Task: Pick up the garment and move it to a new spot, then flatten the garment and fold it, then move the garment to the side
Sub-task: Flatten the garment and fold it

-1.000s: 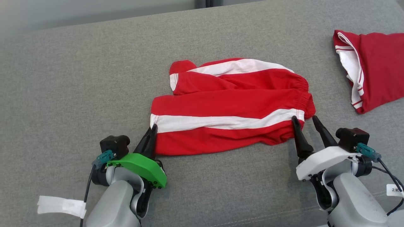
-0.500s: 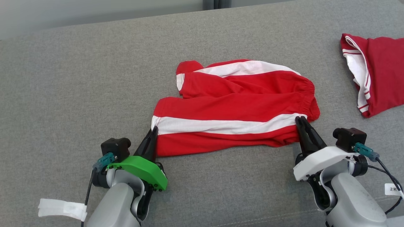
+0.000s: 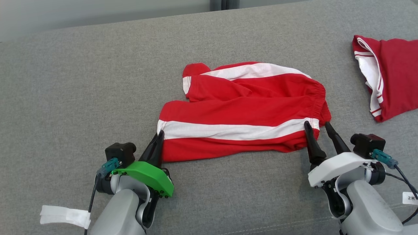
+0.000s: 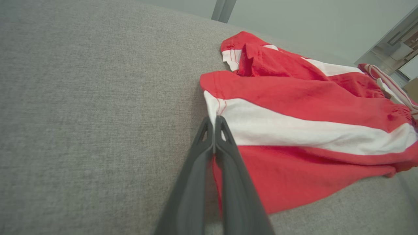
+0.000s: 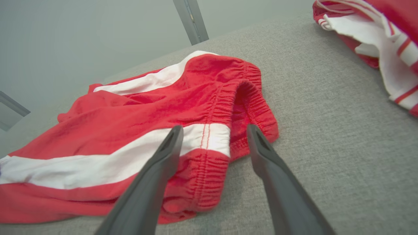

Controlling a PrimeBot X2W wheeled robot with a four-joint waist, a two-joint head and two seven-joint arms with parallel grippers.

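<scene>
Right fingers (image 3: 312, 143) reopened, left fingers (image 3: 154, 148) pinching shorts (image 3: 241, 111), one other garment (image 3: 392, 75)

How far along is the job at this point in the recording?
Done: the shorts lie spread on the grey surface, though the far leg is bunched. In hand: flattening; the left pincer is shut on the near hem corner, and the right pincer stands open astride the waistband corner. Left: the fold and the move aside.

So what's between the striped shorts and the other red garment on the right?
Only bare grey upholstery separates the shorts from the red garment, plain in the head view.
</scene>
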